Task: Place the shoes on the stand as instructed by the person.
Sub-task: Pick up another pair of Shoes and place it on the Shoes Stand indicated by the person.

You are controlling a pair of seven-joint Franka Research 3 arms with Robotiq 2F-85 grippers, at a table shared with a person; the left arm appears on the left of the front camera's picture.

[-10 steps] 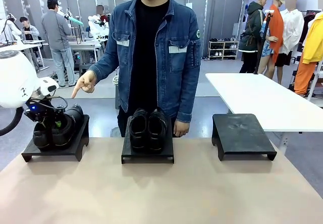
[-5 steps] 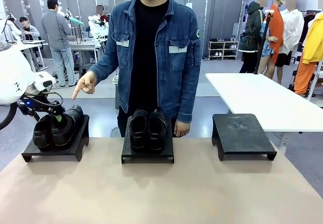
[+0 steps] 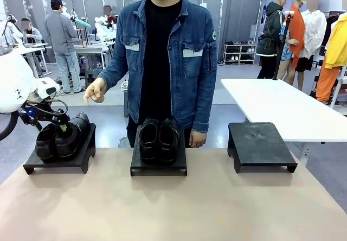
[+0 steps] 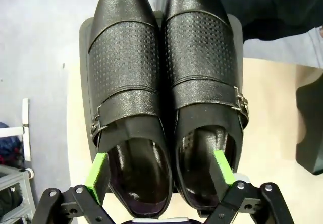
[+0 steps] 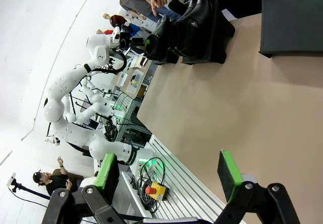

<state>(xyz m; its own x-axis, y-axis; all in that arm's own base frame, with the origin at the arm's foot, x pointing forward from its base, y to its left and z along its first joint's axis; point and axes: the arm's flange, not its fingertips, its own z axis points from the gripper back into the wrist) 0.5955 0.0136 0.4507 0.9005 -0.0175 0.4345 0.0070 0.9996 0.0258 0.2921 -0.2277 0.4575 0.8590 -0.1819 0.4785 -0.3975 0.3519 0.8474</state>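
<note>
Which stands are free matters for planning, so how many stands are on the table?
3: left stand with shoes, middle stand with shoes, right stand bare.

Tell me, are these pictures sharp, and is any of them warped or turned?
Front view: sharp and evenly lit, with soft glare on the shoes. Left wrist view: crisp on the shoe pair, its perforations clear. Right wrist view: rolled sideways, the table tilted, lines bowed by the wide lens.

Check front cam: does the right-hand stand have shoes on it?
No, the right stand has a bare top, while shoe pairs sit on the left stand and the middle stand.
</note>
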